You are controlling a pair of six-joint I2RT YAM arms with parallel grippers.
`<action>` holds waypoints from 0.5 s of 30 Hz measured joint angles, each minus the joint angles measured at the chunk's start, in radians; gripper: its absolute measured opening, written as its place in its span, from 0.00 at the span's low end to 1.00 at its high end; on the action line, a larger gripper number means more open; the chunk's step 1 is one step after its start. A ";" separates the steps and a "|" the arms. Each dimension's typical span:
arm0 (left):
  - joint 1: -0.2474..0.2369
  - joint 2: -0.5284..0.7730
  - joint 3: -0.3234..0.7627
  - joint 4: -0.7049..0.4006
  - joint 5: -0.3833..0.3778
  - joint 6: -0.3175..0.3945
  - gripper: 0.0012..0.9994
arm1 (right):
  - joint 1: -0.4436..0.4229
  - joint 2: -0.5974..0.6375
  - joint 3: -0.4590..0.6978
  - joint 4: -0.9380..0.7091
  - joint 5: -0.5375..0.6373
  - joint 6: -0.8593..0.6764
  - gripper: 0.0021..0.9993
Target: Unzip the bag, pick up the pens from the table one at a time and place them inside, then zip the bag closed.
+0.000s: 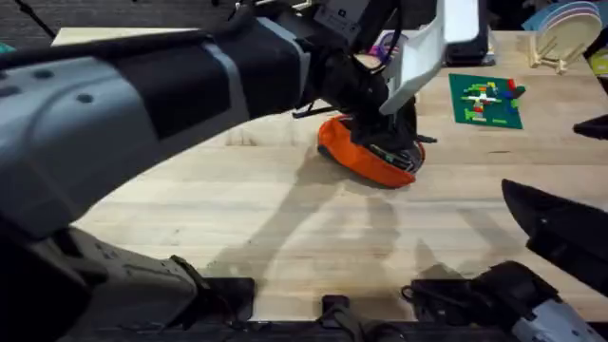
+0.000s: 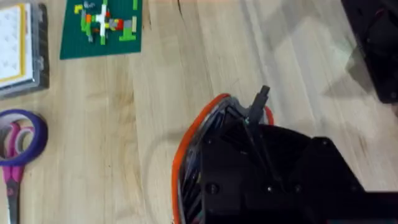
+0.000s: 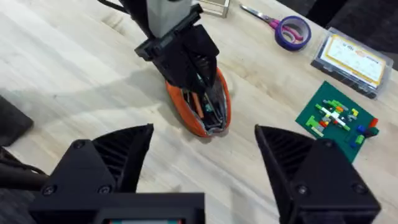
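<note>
While the left tool (image 3: 200, 84), its finger state hidden, reaches down into the open orange pouch (image 1: 366, 161) at the frame's upper middle on the desk (image 1: 285, 218), and the right tool (image 3: 202, 155) hovers spread apart, release any pen deep before lifting clear.

The left gripper (image 3: 186, 59) is covering much of the bag (image 1: 366, 157), hiding whatever its fingertips are touching inside, while the purple-handled scissors (image 2: 18, 146) are running off the left wrist picture's edge.
</note>
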 joint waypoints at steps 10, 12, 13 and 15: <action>0.000 0.149 0.000 -0.011 -0.116 0.041 0.04 | 0.000 0.000 0.000 0.000 0.000 0.000 1.00; 0.000 0.162 0.000 -0.011 -0.150 0.056 0.04 | 0.000 0.000 0.000 0.000 0.000 0.000 1.00; 0.000 0.162 0.000 -0.011 -0.153 0.059 0.04 | 0.000 0.000 0.000 0.000 0.000 0.000 1.00; 0.000 0.162 0.000 -0.011 -0.157 0.065 0.04 | 0.000 0.000 0.000 0.000 0.000 0.000 1.00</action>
